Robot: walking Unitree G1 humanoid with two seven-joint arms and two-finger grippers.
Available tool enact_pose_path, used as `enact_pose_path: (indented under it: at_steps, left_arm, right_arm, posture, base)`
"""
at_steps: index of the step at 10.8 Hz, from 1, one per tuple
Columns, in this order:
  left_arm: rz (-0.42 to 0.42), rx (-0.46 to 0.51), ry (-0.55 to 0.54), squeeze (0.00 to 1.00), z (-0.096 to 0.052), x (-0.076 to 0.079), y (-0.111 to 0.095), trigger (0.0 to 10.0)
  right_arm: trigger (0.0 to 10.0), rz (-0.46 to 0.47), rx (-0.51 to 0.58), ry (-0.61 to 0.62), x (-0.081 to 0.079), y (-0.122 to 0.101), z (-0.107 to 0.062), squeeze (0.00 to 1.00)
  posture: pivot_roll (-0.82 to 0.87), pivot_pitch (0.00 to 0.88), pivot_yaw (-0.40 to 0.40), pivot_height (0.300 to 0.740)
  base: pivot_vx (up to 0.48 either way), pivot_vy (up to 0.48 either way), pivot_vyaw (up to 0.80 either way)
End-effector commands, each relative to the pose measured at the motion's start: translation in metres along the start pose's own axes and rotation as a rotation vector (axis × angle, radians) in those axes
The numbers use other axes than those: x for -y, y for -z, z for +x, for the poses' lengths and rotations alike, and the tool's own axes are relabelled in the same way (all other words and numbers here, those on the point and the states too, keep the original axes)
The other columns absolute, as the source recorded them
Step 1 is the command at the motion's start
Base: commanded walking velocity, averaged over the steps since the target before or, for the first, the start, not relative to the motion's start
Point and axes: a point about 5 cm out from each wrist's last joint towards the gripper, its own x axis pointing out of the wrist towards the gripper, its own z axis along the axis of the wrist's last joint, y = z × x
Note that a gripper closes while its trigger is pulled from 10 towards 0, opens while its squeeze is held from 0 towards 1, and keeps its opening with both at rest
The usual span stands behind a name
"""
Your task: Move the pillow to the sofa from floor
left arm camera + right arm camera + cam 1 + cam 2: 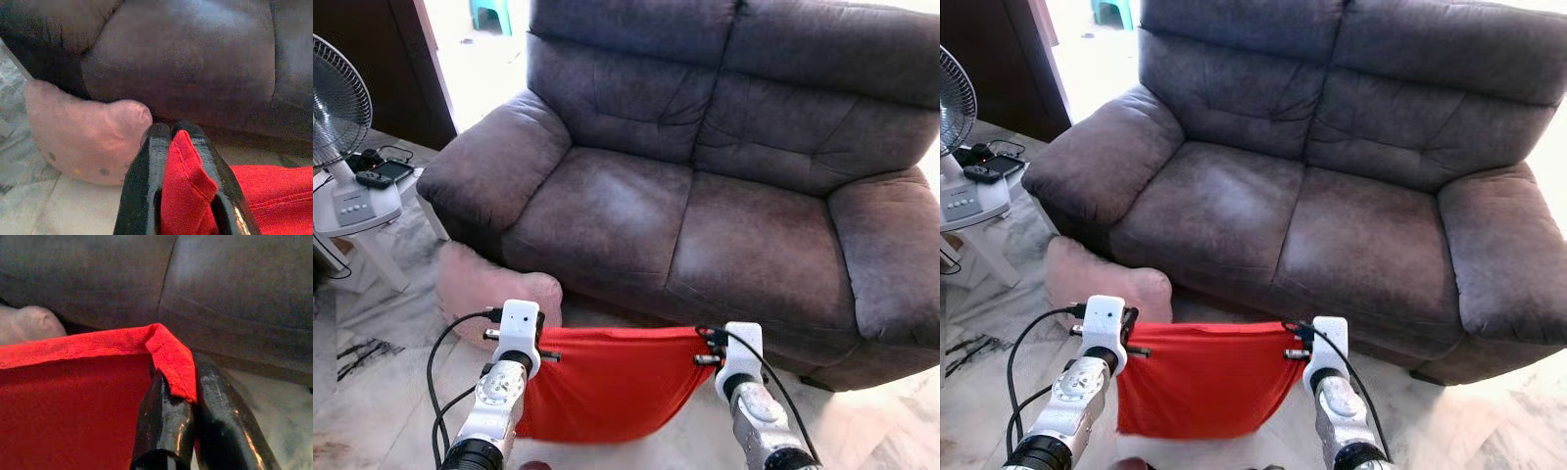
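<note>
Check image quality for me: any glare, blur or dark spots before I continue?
Eye views: sharp; bright washout through the doorway above the sofa. Left wrist view: soft; left claw on the red cloth, pink pillow readable. Right wrist view: sofa blurred, right claw fingers glossy.

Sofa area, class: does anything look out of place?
Yes. A pink pillow lies on the floor against the sofa, and both the left gripper and right gripper hold a red cloth instead.

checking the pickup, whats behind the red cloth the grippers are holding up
Behind the red cloth, held at its top corners by the left gripper and right gripper, are the sofa's front and part of a pink pillow on the floor. The floor directly behind it is covered.
</note>
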Motion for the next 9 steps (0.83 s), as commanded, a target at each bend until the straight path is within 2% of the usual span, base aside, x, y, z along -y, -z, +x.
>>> enact_pose_path:
  at_steps: [1, 4, 5, 6, 7, 9]
  left_arm:
    - [-0.016, 0.132, -0.069, 0.00, 0.006, -0.014, -0.025, 10.0]
    - [-0.007, 0.163, -0.093, 0.00, 0.004, -0.016, -0.029, 10.0]
    - [-0.013, 0.179, -0.102, 0.00, 0.003, -0.017, -0.030, 10.0]
    - [-0.015, 0.187, -0.102, 0.00, 0.002, -0.016, -0.030, 10.0]
    - [-0.015, 0.186, -0.101, 0.00, 0.001, -0.016, -0.029, 10.0]
    - [-0.018, 0.190, -0.106, 0.00, 0.000, -0.014, -0.027, 10.0]
  right_arm:
    - [10.0, 0.043, 0.106, 0.055, 0.012, -0.022, 0.004, 0.00]
    - [10.0, 0.029, 0.211, 0.017, 0.008, -0.048, 0.010, 0.00]
    - [10.0, -0.016, 0.356, -0.006, 0.005, -0.080, 0.013, 0.00]
    - [10.0, -0.019, 0.430, -0.017, 0.003, -0.101, 0.014, 0.00]
    - [10.0, -0.024, 0.428, -0.021, 0.003, -0.103, 0.014, 0.00]
    - [10.0, -0.015, 0.370, -0.037, -0.003, -0.084, 0.013, 0.00]
  posture:
    - [0.13, 0.026, -0.073, 0.740]
    - [0.13, 0.022, -0.079, 0.740]
    - [0.13, 0.012, -0.082, 0.740]
    - [0.13, 0.006, -0.083, 0.740]
    - [0.13, 0.003, -0.084, 0.740]
    - [0.14, 0.000, -0.086, 0.740]
  base:
    - [0.000, 0.000, 0.00]
    - [0.000, -0.082, 0.00]
    - [0.000, 0.000, 0.00]
    - [0.000, 0.000, 0.00]
    - [0.000, 0.000, 0.00]
    - [0.000, 0.000, 0.00]
